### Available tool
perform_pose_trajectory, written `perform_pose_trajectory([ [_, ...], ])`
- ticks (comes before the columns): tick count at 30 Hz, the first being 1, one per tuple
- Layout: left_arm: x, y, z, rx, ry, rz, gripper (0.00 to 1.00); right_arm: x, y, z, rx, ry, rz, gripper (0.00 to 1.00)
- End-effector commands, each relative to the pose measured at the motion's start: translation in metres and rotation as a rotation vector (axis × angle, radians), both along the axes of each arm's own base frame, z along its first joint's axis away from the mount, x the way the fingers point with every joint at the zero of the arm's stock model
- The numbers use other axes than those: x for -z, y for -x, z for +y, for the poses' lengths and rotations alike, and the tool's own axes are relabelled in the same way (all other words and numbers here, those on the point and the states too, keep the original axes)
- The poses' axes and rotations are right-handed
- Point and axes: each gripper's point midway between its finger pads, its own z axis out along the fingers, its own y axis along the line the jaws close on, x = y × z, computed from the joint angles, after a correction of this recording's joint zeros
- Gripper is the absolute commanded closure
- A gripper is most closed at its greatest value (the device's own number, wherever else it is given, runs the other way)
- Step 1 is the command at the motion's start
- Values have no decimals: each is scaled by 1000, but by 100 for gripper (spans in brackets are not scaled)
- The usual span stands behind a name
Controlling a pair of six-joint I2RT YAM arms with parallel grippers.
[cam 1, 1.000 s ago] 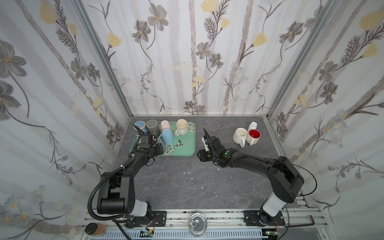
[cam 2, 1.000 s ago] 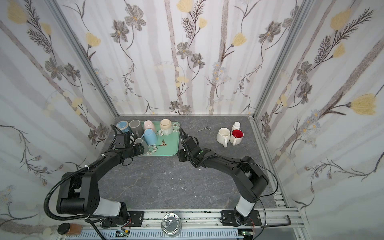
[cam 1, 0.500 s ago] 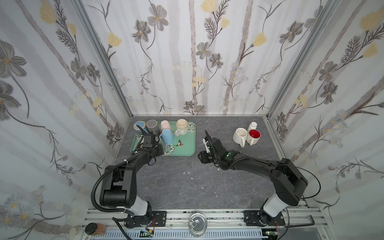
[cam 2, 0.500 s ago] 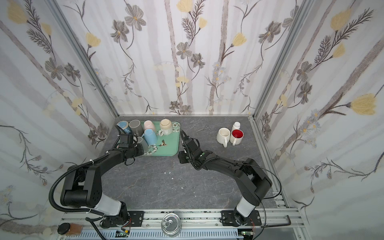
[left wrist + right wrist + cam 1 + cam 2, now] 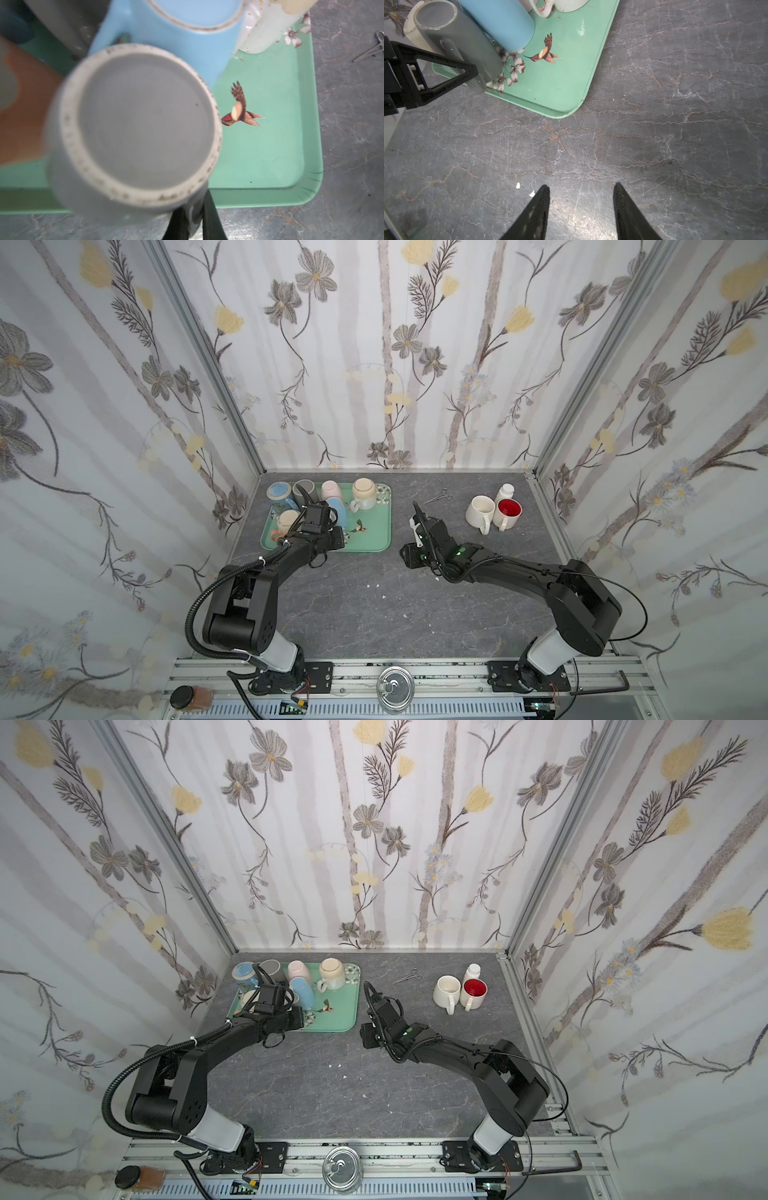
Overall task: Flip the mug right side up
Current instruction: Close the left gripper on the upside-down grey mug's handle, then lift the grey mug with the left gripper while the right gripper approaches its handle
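Observation:
A grey mug (image 5: pixel 135 124) stands upside down, base up, on the green tray (image 5: pixel 270 155) beside a light blue mug (image 5: pixel 500 22). My left gripper (image 5: pixel 194 216) is shut on its handle (image 5: pixel 450 52), which points toward the tray's front edge. The right wrist view shows the grey mug (image 5: pixel 463 43) from the side, its rim close to the tray's front lip. In both top views the left gripper (image 5: pixel 328 533) and its wrist hide this mug. My right gripper (image 5: pixel 581 187) hangs open and empty over bare table right of the tray, also seen as right gripper (image 5: pixel 372 996).
The tray (image 5: pixel 374 531) also holds several other mugs, among them a cream one (image 5: pixel 364 491), a pink one (image 5: pixel 331 490) and a dark grey one (image 5: pixel 304 490). A white mug (image 5: pixel 480 510), a red-lined mug (image 5: pixel 508 511), a white bottle (image 5: pixel 505 490) and forceps (image 5: pixel 438 495) sit back right.
My left gripper's jaws have closed onto the grey mug's handle and shifted it a little to the right along the tray. The right arm has barely moved.

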Motion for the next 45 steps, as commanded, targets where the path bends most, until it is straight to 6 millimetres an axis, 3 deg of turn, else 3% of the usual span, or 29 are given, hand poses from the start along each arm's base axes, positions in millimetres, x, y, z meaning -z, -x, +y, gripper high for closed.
perform_pose_trajectory([
  [1,-8,-8,-11,15,7,-34,99,-3,-3,-4,13,6,-24,50],
  [5,-7,-9,-21,35,2,-31,100,1,-3,-7,21,15,-21,49],
  [12,-3,-9,-20,35,-34,-24,99,0,-4,-8,22,11,-20,49],
  [19,-15,-15,-31,56,-15,-56,100,-9,-9,0,10,-15,-27,49],
  [28,-44,-33,-62,139,147,-181,100,-11,-18,16,-27,-101,1,50],
  [35,-70,-39,-96,237,357,-284,100,-14,-39,49,-67,-142,-58,50],
  [45,-81,-33,-132,376,629,-394,100,-2,-69,74,-90,-103,-118,51],
])
